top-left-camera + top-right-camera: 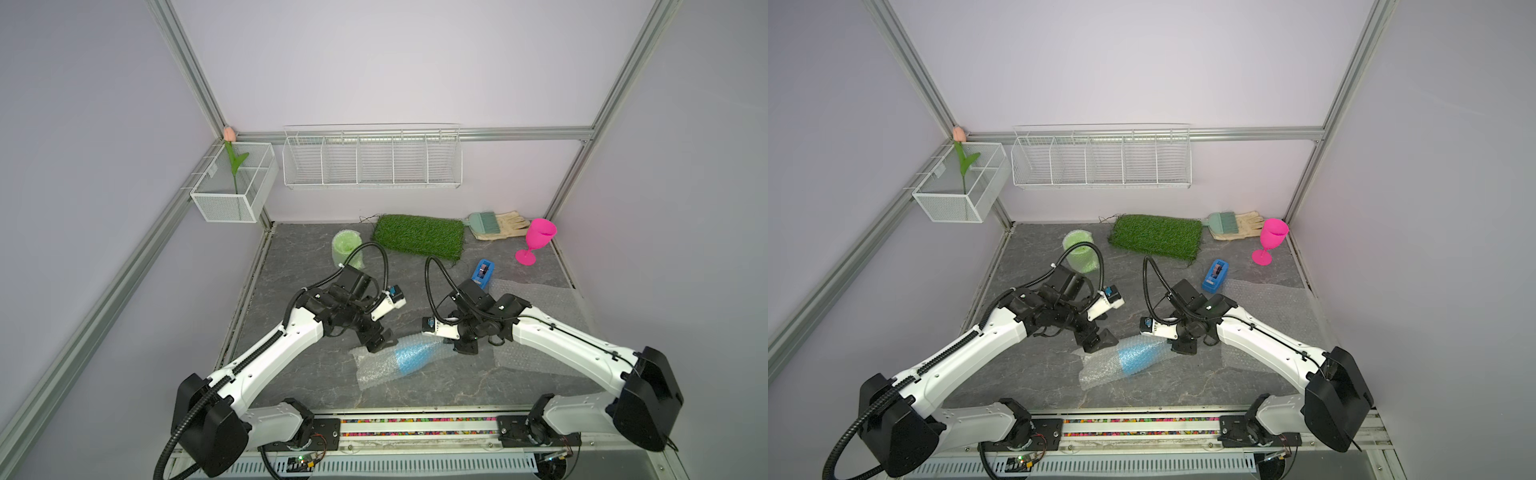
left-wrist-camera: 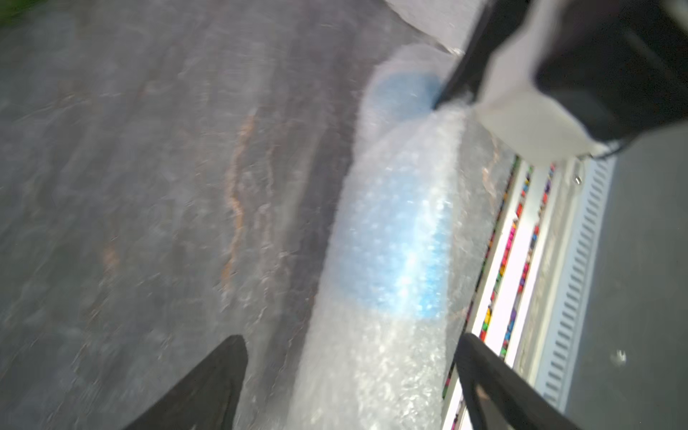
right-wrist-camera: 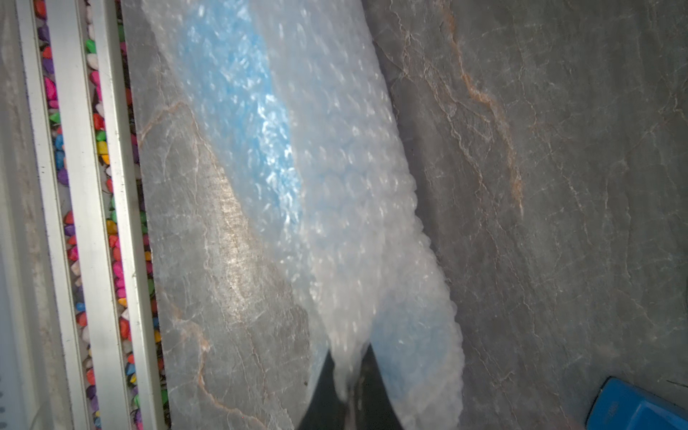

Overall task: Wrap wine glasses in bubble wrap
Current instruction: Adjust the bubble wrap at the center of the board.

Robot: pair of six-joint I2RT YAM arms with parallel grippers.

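Observation:
The sky blue wine glass lies on its side on the grey table, rolled in bubble wrap. My left gripper is open, its fingers standing either side of the roll's empty end. My right gripper is shut on the bubble wrap at the foot end. A lime green wine glass stands wrapped at the back left. The hot pink wine glass stands bare at the back right. A spare bubble wrap sheet lies under the right arm.
A green grass mat lies at the back, with a glove and brush to its right. The blue tape dispenser sits behind the right wrist. A wire rack and a mesh basket hang on the walls.

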